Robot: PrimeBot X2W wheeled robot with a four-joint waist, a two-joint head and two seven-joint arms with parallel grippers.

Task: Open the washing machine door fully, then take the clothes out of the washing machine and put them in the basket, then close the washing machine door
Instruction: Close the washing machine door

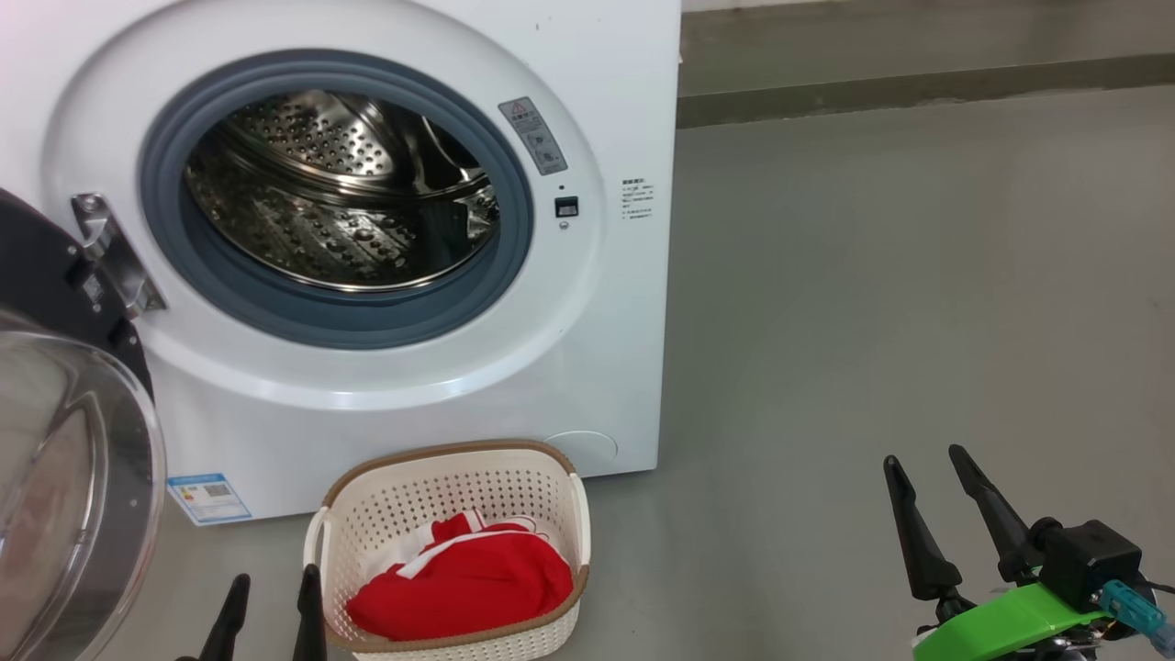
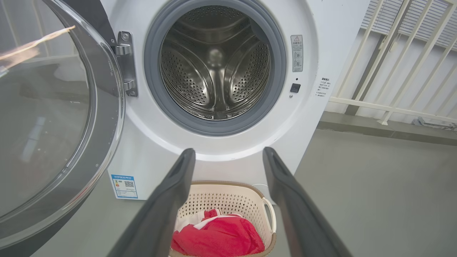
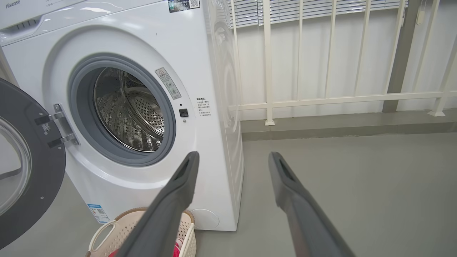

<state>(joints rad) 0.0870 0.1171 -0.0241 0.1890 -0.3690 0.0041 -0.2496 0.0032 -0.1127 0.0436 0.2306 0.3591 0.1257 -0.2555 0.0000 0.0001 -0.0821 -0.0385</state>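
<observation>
**A:** Head view first: what is showing farthest left?

**B:** The washing machine door (image 1: pixel 64 441) is hanging swung wide open, up and to the left of the left jaws. Its hinge (image 1: pixel 110 252) is joining it to the washing machine (image 1: pixel 597 321).

**A:** And the machine itself?

**B:** It is standing straight ahead of the left jaws, with its steel drum (image 1: pixel 340 193) showing through the grey ring.

**A:** How are the left jaws standing?

**B:** They are standing parted, with the two dark fingers (image 2: pixel 171 200) holding nothing. In the left wrist view the basket (image 2: pixel 228 200) is lying just beyond the gap between them.

**A:** Where are the clothes?

**B:** The clothes (image 1: pixel 468 583) are lying bunched inside the basket (image 1: pixel 441 500). It is sitting on the floor (image 1: pixel 872 275) just to the right of the left jaws, close against the machine's front.

**A:** Further right?

**B:** The right jaws are hovering over bare floor, well to the right of the basket. Their fingers (image 1: pixel 913 532) are spread apart and gripping nothing. In the right wrist view the machine (image 3: pixel 214 71) is standing ahead and to the left of them, and a white railing (image 3: pixel 321 96) is running behind.
</observation>
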